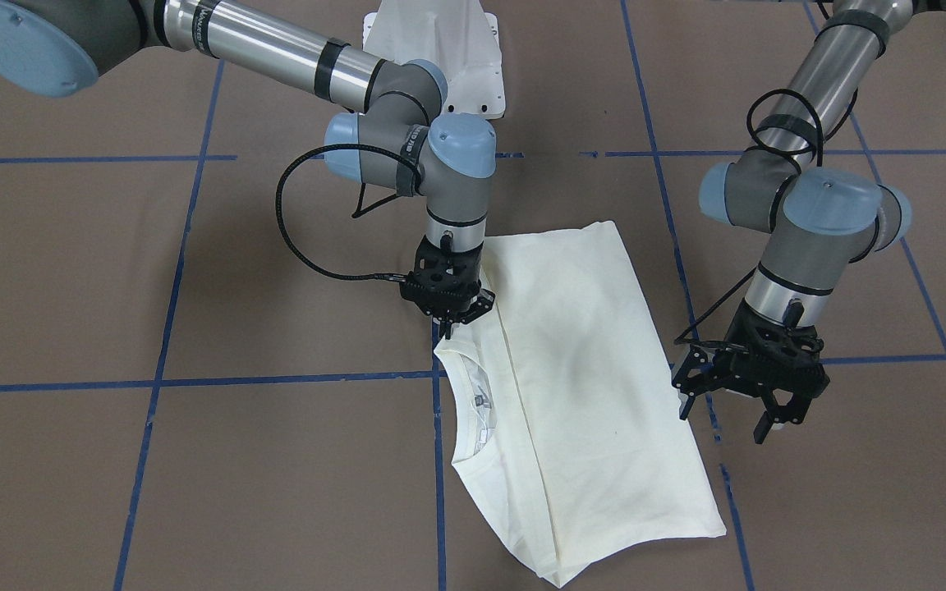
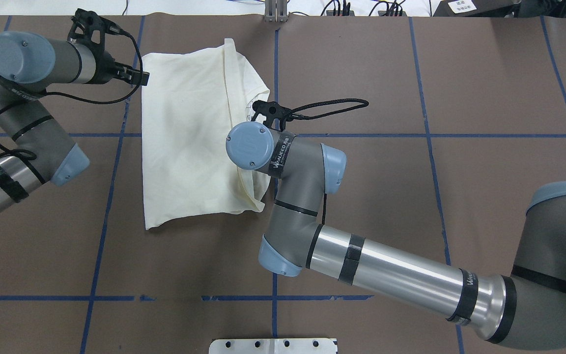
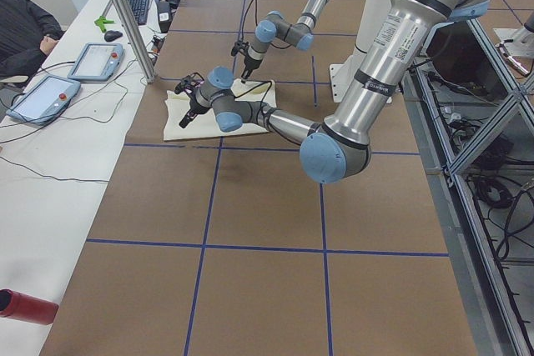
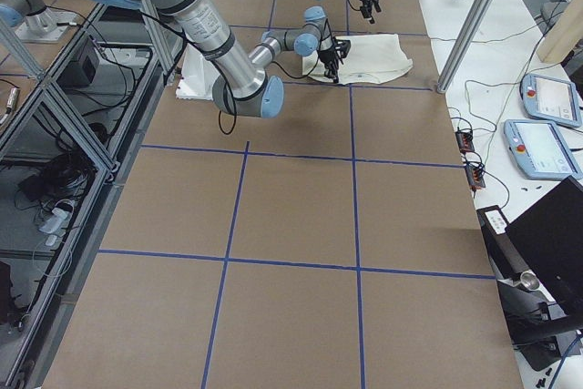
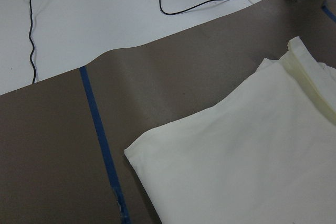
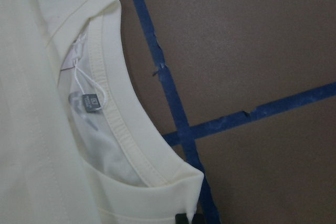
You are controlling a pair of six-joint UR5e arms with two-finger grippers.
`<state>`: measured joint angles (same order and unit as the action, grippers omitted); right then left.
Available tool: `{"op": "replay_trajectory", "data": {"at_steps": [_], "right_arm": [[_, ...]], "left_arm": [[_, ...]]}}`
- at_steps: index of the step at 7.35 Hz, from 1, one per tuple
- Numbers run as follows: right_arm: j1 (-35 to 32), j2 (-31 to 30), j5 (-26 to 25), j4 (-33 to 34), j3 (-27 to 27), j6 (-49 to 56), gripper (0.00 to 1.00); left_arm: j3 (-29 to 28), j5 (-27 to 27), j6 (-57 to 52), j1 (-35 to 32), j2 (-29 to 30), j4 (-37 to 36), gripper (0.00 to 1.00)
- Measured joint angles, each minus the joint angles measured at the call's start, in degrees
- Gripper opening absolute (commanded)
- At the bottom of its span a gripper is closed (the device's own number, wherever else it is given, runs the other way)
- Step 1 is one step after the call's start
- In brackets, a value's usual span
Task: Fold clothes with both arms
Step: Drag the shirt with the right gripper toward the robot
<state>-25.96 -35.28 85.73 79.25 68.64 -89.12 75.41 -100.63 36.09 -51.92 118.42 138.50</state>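
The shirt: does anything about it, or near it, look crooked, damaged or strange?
The shirt lies folded but askew: its long edges run slantwise to the blue tape lines, not along them. In the right wrist view, the tape beside the neck opening is nicked and frayed. No tear in the cloth shows.

T-shirt [image 1: 588,369] flat on table [image 1: 194,287]

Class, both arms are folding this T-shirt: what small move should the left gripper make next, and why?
Probably ease the open left gripper sideways and down onto the nearest corner of the T-shirt. It hovers off the cloth, while the right gripper seems shut on the shoulder edge by the neck.
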Motion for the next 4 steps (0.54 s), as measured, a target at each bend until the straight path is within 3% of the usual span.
{"op": "replay_trajectory", "data": {"at_steps": [1,4], "right_arm": [[0.0,-2.9,0.2,0.9,4.0,0.2,0.0],[1.9,-21.7,-0.2,2.5,25.6,0.4,0.0]], "left_arm": [[0.1,0.0,0.3,0.1,-0.1,0.2,1.0],[0.4,0.0,1.7,0.6,-1.0,1.8,1.0]]}}
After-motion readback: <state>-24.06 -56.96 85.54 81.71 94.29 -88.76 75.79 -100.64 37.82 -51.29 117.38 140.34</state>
